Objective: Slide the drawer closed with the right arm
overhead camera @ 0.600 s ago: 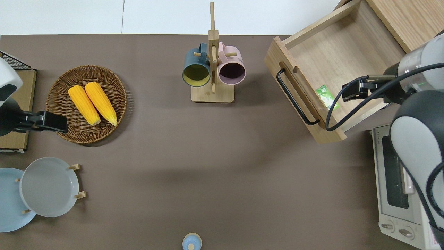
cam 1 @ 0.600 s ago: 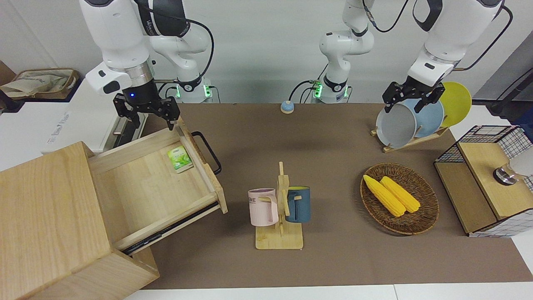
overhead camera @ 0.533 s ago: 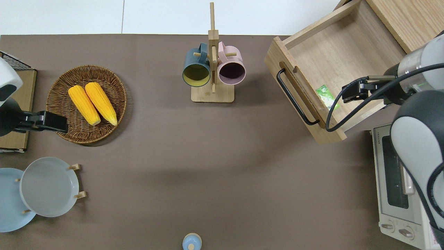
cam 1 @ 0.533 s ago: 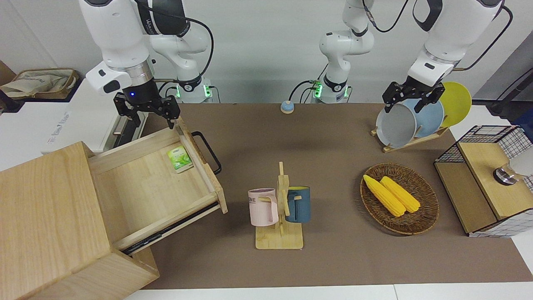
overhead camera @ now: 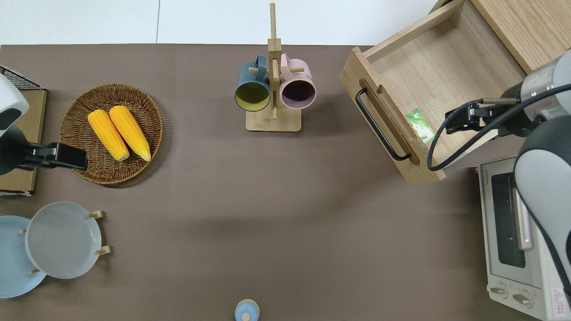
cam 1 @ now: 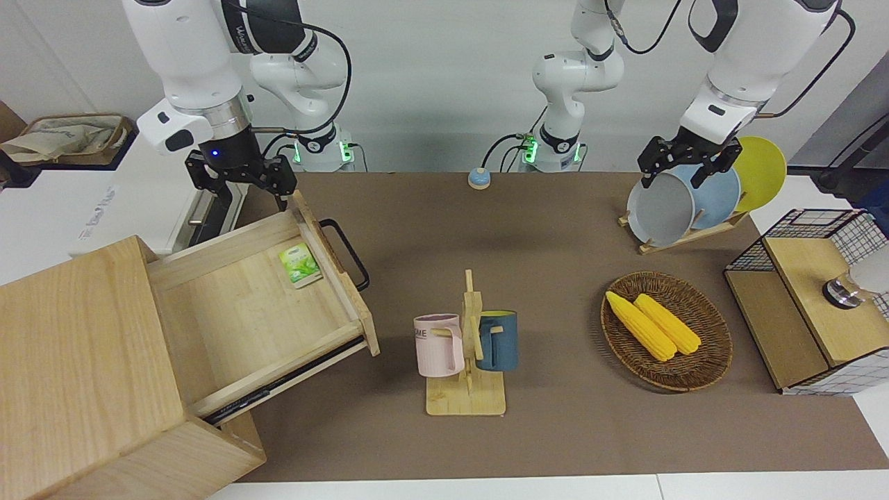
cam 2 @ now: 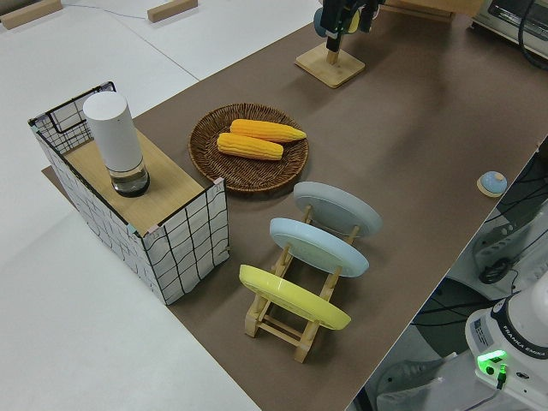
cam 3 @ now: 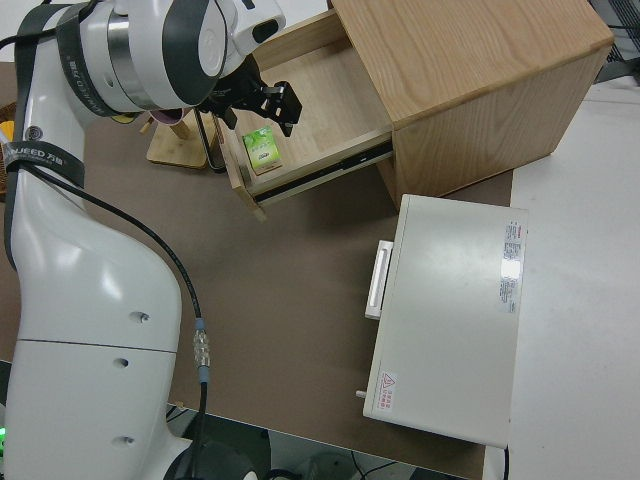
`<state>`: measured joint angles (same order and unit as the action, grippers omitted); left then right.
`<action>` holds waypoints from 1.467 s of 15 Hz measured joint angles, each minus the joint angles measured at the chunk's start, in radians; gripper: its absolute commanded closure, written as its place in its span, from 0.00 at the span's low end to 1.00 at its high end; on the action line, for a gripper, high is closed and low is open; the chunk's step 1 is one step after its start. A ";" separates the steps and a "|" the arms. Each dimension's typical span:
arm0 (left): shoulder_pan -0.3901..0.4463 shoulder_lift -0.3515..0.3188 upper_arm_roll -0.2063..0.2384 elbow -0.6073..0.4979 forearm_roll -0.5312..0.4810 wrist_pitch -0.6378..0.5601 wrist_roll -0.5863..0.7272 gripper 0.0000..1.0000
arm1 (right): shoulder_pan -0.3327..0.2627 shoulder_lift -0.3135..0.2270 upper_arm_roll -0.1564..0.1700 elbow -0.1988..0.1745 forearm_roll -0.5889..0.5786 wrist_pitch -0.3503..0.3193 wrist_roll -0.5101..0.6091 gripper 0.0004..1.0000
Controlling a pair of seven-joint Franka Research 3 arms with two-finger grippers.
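Risen slightly since the earlier frame, right claw [cam 1: 239,182], fingers apart, hangs over the open light-wood drawer [cam 1: 257,305] with black loop handle [cam 1: 345,253], holding a green packet [cam 1: 299,264]; white toaster oven [overhead camera: 517,236] beside; left arm parked.

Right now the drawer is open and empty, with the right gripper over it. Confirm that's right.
Not quite: the drawer is open with the right gripper over it, but it isn't empty. The overhead view shows a small green packet lying inside, near the front panel.
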<state>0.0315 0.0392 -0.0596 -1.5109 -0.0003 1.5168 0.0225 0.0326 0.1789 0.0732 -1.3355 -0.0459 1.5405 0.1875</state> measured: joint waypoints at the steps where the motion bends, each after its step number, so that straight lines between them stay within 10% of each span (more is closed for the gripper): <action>1: 0.000 0.000 0.000 0.000 0.000 0.000 0.000 0.01 | 0.000 -0.001 0.000 0.000 0.000 0.000 -0.001 0.01; 10: 0.000 0.000 0.000 0.000 0.000 0.000 0.000 0.01 | 0.000 -0.008 0.005 0.001 0.001 -0.007 -0.010 0.10; 11: 0.000 0.000 0.000 0.000 0.000 0.000 0.000 0.01 | 0.000 -0.010 0.004 0.001 0.001 -0.007 -0.013 0.21; 13: 0.000 0.000 0.000 0.000 0.000 0.000 0.000 0.01 | 0.000 -0.013 0.004 0.001 0.001 -0.008 -0.016 0.84; 14: 0.000 0.000 0.000 0.000 0.000 0.000 0.000 0.01 | 0.000 -0.013 0.004 0.001 0.001 -0.009 -0.018 1.00; 22: 0.000 0.000 0.000 0.000 0.000 0.000 0.000 0.01 | 0.000 -0.022 0.004 0.004 0.001 -0.013 -0.021 1.00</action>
<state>0.0315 0.0392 -0.0596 -1.5109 -0.0003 1.5168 0.0225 0.0327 0.1567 0.0769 -1.3314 -0.0454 1.5271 0.1667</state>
